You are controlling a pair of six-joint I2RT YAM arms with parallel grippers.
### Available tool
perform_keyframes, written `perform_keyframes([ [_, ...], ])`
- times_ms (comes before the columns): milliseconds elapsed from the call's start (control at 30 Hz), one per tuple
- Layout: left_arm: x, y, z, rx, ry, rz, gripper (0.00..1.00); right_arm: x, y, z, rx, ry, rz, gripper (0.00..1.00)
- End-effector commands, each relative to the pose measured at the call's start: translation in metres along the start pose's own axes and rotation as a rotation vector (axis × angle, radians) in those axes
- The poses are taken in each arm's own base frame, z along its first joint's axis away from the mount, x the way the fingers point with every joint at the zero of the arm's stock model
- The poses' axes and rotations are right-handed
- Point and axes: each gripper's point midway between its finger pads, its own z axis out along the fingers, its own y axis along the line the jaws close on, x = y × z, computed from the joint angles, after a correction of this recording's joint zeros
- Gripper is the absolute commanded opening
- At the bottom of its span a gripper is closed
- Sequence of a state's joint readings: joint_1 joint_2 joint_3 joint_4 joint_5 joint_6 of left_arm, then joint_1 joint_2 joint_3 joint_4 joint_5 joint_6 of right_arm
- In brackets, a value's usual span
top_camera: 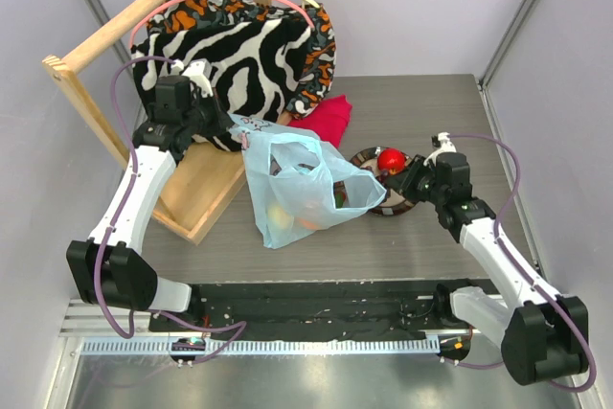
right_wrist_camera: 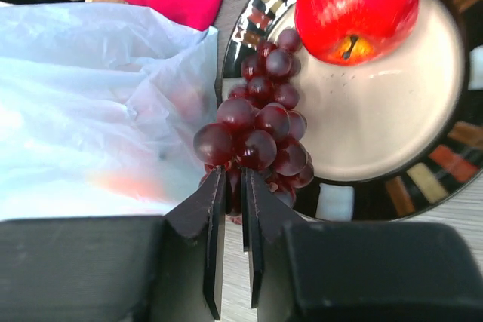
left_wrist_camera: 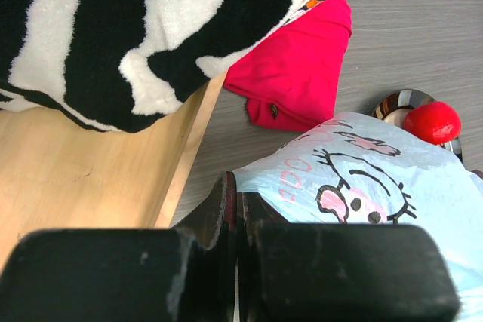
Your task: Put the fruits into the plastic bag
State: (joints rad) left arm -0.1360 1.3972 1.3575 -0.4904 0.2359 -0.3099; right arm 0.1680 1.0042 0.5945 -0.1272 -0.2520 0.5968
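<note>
Nearest the arm bases, the plastic bag (top_camera: pixel 316 189) lies slumped on the surface (top_camera: pixel 431 256). Through its thin blue film a yellow fruit (top_camera: pixel 278 218) and an orange (top_camera: pixel 308 223) show at the bottom, so part of the job looks done; whether anything more is inside, I cannot tell. Just to the bag's right, the right gripper (right_wrist_camera: pixel 232 175) has its fingers drawn nearly together on the near end of the dark purple grapes (right_wrist_camera: pixel 260 126). It looks clamped on the bunch, which lies across the rim of the patterned plate (right_wrist_camera: pixel 445 164), right beside the bag's edge. Farther back on that plate sits the red apple (right_wrist_camera: pixel 355 1), untouched and clear of both grippers. On the bag's far left side, the left gripper (left_wrist_camera: pixel 236 190) is pinched shut on the bag's printed upper edge, apparently holding the mouth up. Beyond the bag lie a red cloth (left_wrist_camera: pixel 298 73) and, at the back, zebra-striped fabric (left_wrist_camera: pixel 113 28) draped over a wooden frame (left_wrist_camera: pixel 75 171). As I judge it, the grapes and the apple remain to go in.
</note>
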Motion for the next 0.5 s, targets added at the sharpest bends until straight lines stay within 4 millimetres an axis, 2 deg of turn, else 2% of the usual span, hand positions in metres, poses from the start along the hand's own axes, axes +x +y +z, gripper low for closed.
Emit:
perform_keyframes([
  [0,-0.031,-0.013,-0.02,0.033,-0.099,0.023,0.0,-0.043,0.022,-0.023,-0.028,-0.136,-0.153,0.01],
  [233,-0.031,-0.013,-0.019,0.033,-0.098,0.023,0.0,-0.066,0.019,-0.049,0.062,-0.212,-0.262,0.01],
  [400,-0.029,-0.012,-0.018,0.033,-0.091,0.019,0.0,-0.083,0.033,-0.066,0.035,-0.286,-0.287,0.01],
  [467,-0.029,-0.012,-0.017,0.032,-0.09,0.021,0.0,-0.088,0.033,-0.071,0.048,-0.311,-0.295,0.01],
])
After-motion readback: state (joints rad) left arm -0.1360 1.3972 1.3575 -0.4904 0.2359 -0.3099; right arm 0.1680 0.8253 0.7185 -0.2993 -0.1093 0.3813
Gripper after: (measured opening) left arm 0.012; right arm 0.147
